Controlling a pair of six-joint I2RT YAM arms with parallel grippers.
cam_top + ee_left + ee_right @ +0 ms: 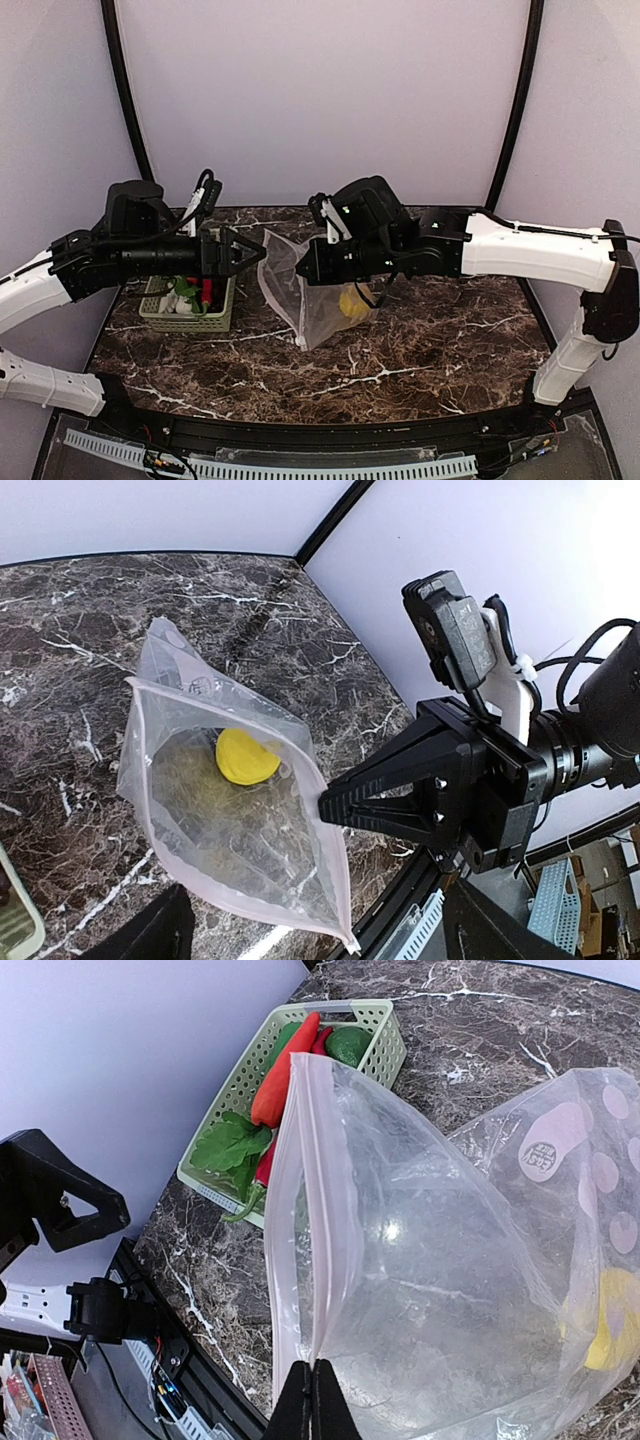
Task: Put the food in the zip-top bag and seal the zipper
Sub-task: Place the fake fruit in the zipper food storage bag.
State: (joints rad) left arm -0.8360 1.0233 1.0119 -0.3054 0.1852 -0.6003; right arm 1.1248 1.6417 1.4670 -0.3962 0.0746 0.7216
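Observation:
The clear zip-top bag [305,290] hangs above the table with its mouth open and facing left. Its zipper [298,1190] is two pinkish strips standing apart. A yellow lemon [246,756] lies inside the bag, also seen from the top [352,301]. My right gripper [313,1405] is shut on the bag's mouth edge and holds it up; it also shows in the left wrist view [327,805]. My left gripper [255,256] is open and empty, just left of the bag's mouth. Red chili peppers [285,1070] and green leaves [230,1145] lie in the basket.
The pale green mesh basket [218,318] stands at the left under my left arm, with a white piece [186,296] and another green vegetable [350,1045] in it. The dark marble table [400,360] ends at a black front rail [330,432].

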